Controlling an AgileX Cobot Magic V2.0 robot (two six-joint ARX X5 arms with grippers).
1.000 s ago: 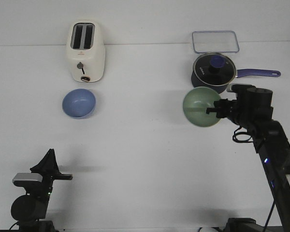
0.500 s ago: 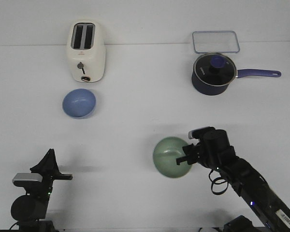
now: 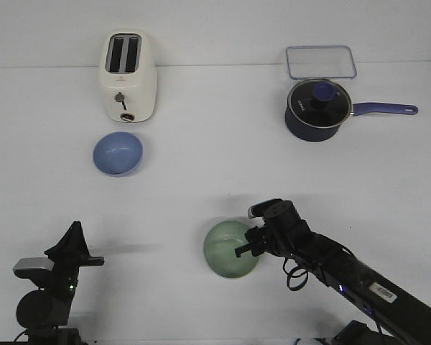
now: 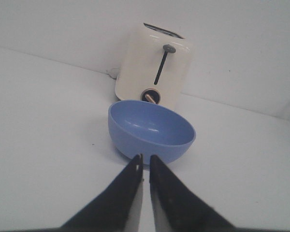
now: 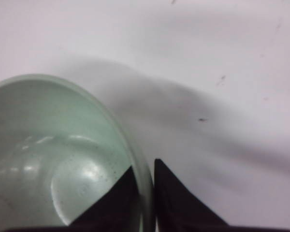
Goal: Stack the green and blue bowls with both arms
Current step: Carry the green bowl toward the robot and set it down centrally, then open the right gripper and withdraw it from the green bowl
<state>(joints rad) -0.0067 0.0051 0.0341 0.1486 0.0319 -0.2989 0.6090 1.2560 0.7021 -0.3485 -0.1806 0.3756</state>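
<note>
The pale green bowl (image 3: 230,249) is low over the near middle of the table. My right gripper (image 3: 246,247) is shut on its right rim, one finger inside and one outside; the right wrist view shows the green bowl (image 5: 53,159) pinched at the rim by the gripper (image 5: 146,170). The light blue bowl (image 3: 118,154) sits upright at the far left in front of the toaster. In the left wrist view the blue bowl (image 4: 151,129) lies ahead of my left gripper (image 4: 145,157), which is shut and empty. In the front view the left gripper (image 3: 73,237) stays at the near left.
A cream toaster (image 3: 128,77) stands behind the blue bowl. A navy saucepan (image 3: 317,109) with glass lid and purple handle is at the far right, with a clear container (image 3: 320,62) behind it.
My right arm has carried the green bowl from beside the saucepan down and to the left, to the near middle of the table. The left arm has barely moved.
</note>
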